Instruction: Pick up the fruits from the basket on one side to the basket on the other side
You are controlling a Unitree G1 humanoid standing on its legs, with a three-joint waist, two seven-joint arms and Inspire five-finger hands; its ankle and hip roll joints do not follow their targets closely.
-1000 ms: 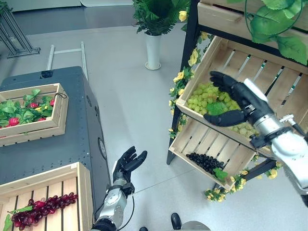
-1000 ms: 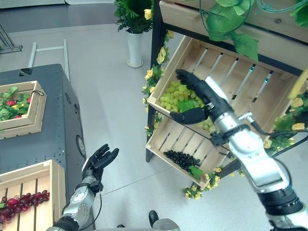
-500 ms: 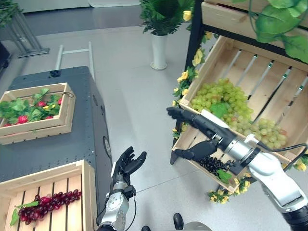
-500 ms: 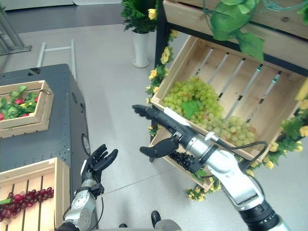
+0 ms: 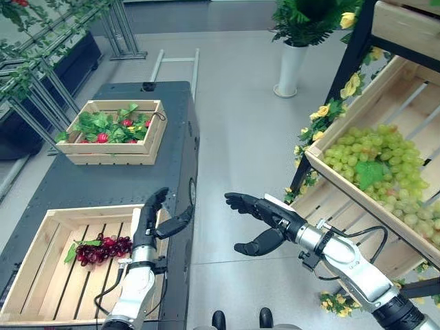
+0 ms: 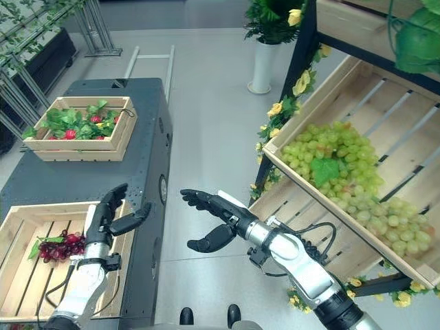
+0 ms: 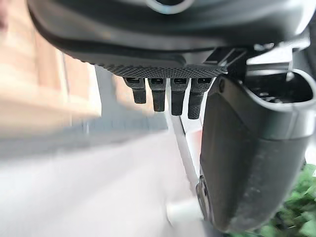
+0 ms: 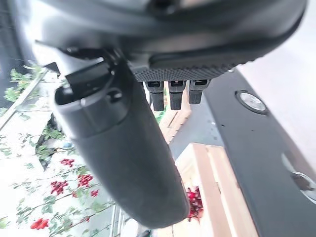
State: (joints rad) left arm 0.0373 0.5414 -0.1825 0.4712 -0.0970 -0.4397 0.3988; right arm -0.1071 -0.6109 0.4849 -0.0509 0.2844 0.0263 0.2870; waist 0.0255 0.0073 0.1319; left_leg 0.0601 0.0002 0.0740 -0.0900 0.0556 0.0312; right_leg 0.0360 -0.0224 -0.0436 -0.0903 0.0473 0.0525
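In near crate [image 5: 41, 234]: dark red grape bunch [image 5: 103, 249], leaf attached; both robot hands spread, empty.

right robot hand [image 6: 214, 214] open, empty, over floor | left robot hand [image 6: 110, 213] open right of red grapes [image 6: 62, 245]

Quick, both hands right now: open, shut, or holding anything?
Left hand: open, holding nothing.
Right hand: open, holding nothing.

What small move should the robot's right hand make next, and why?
Probably stay clear of the green grapes in the shelf crate: the right hand hangs open and empty over the floor, while the wooden crate by the open left hand holds red grapes.
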